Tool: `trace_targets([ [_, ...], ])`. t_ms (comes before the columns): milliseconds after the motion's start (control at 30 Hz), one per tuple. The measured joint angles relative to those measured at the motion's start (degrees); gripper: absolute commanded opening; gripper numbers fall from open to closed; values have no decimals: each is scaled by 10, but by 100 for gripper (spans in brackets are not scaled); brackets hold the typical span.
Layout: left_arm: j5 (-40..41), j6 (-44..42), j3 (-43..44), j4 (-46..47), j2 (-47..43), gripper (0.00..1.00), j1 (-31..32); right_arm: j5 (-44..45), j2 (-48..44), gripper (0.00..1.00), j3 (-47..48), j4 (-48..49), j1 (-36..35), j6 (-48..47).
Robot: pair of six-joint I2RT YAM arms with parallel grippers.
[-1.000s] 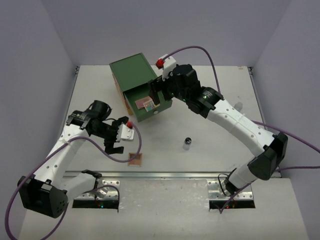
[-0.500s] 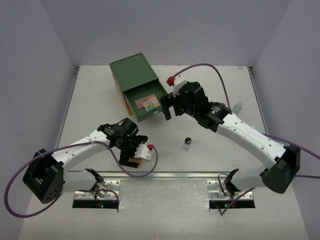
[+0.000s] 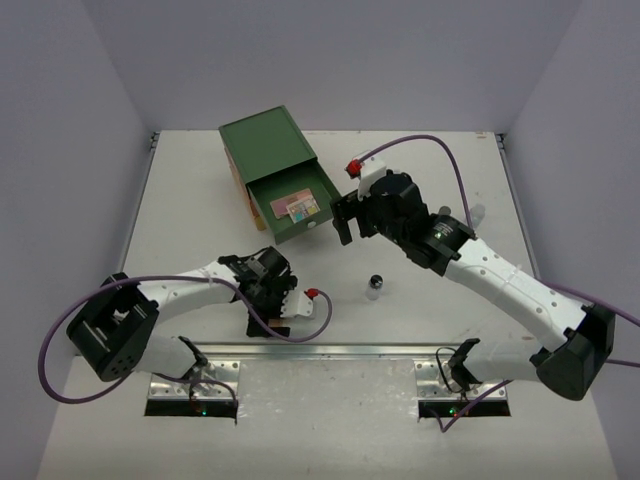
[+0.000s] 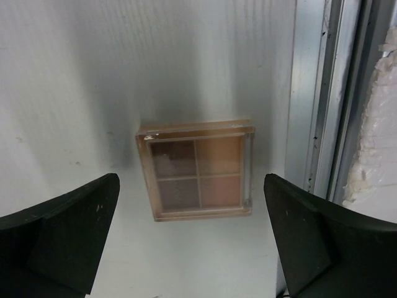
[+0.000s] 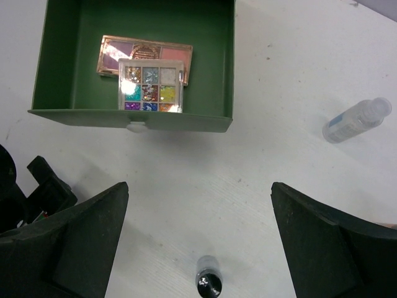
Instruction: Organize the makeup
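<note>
L gripper [image 4: 191, 186], jaws wide apart, nothing held, over tan palette [image 4: 197, 171] lying flat betw. its fingers by table [image 3: 190, 200] near edge; black-capped jar [image 5: 209, 284] mid-table; R gripper [image 5: 200, 186] wide open, empty, above it; multicolour palette [image 5: 151, 85] atop pink palette [image 5: 146, 49] in open green drawer [image 5: 133, 119]; clear bottle [image 5: 356, 120] upright, far right.

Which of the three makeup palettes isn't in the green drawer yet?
The tan palette with four squares. It lies on the white table under the left claw, while the pink palette and the glittery rainbow palette sit inside the drawer.
</note>
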State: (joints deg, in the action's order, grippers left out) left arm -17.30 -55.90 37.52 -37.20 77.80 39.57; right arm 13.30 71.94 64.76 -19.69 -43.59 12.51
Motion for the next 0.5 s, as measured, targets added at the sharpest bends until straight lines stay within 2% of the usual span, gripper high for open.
trace_targets([
  [167,21,39,-28,25,-3,100,36,3,0,96,-8,-1,0,0],
  [333,42,84,-38,60,-5,99,44,3,0,97,-9,-1,0,0],
  [500,38,118,-50,82,-16,60,44,3,0,96,-9,-1,0,0],
])
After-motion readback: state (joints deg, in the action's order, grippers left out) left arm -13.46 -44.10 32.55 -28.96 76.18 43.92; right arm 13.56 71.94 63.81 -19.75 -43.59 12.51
